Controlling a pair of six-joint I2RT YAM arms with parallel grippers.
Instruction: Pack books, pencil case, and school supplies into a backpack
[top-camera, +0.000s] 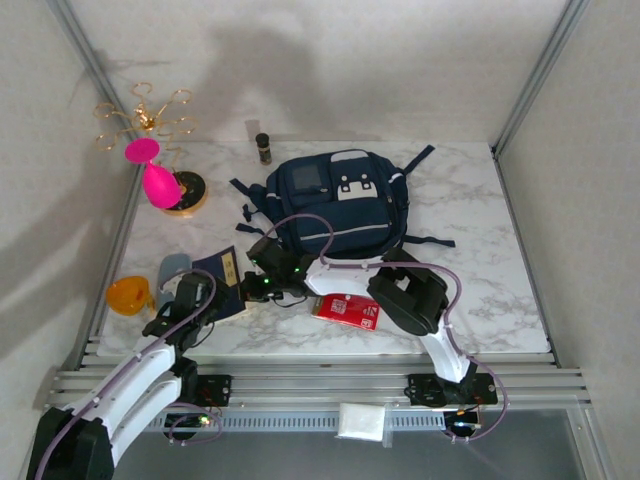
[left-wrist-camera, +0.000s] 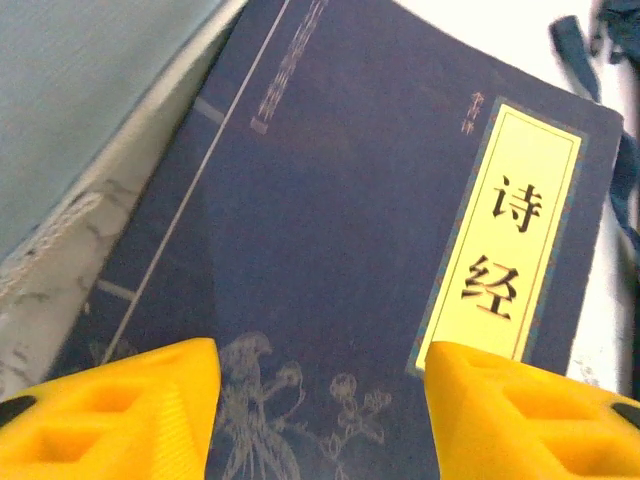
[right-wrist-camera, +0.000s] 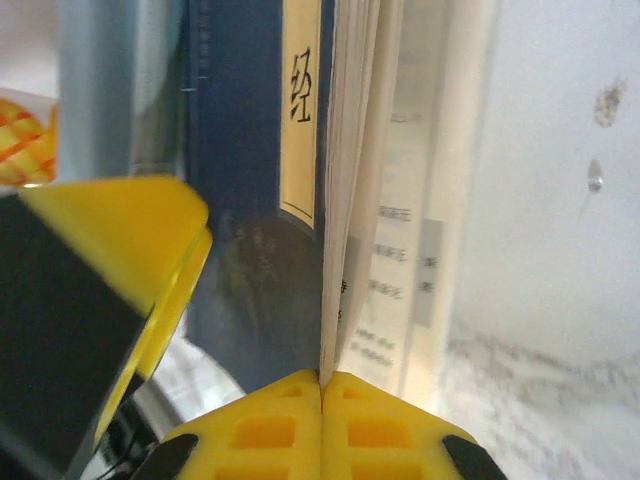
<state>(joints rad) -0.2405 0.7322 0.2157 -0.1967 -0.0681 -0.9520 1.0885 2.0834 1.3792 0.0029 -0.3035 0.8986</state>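
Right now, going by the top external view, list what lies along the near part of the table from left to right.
orange bowl → grey object → navy book → red rectangle with a white label. The arms cross this strip and are left out.

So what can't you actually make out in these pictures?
- Top view: whether the backpack is zipped; too small, and the right arm covers its near edge.
- Top view: red rectangle, label print too small.
- Left wrist view: navy book, lower edge cut off behind the left gripper.
- Right wrist view: page text blurred above the right gripper.
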